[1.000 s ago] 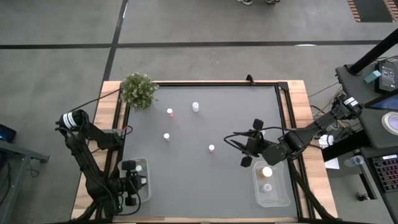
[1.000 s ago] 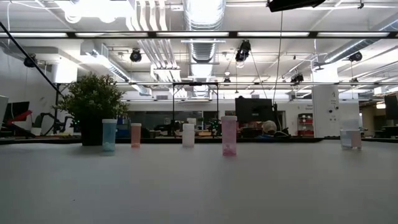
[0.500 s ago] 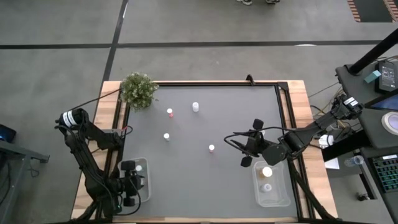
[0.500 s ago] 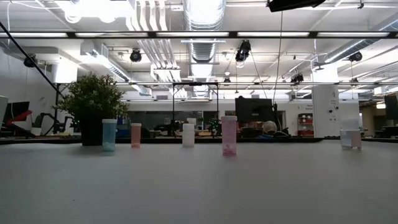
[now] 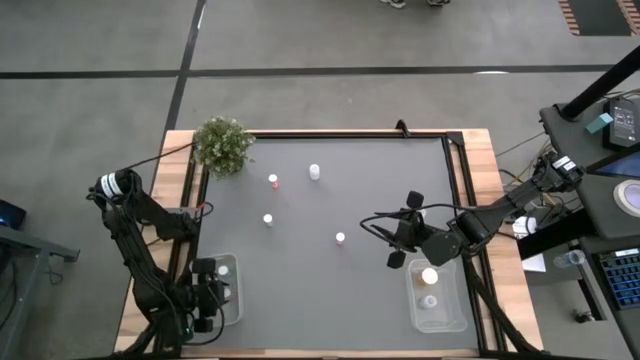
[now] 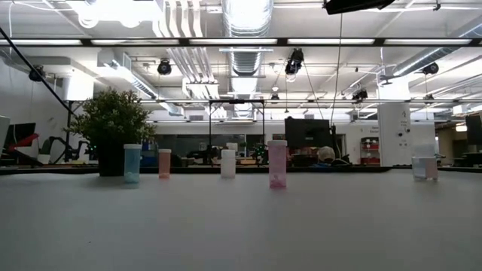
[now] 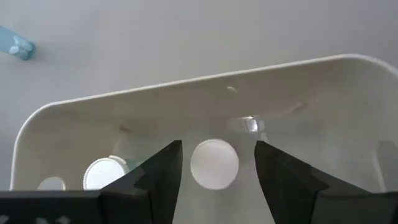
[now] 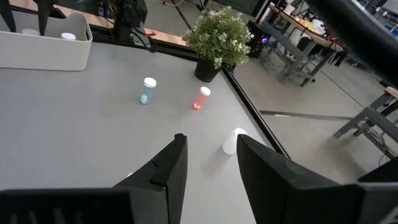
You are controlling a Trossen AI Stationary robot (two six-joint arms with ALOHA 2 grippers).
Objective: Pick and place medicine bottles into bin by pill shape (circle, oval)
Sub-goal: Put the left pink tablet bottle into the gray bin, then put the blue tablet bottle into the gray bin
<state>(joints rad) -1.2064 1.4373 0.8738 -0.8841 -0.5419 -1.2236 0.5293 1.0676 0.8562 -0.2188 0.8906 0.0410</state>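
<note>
Over the left bin (image 5: 231,290), the left pincer (image 7: 214,163) stands parted above a white-capped bottle (image 7: 214,164).

Bright, even light falls from long white ceiling strip lamps (image 6: 248,9), which glare in the low view. The flat grey counter (image 5: 330,210) shows only faint, soft shadows. In the left wrist view, the white plastic bin (image 7: 205,99) looks soft and hazy.

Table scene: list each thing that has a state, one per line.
left hand: open, over the left bin, a white cap between its fingers
right hand: open, empty, above the table
five loose bottles: upright
right bin: holds two bottles
</note>
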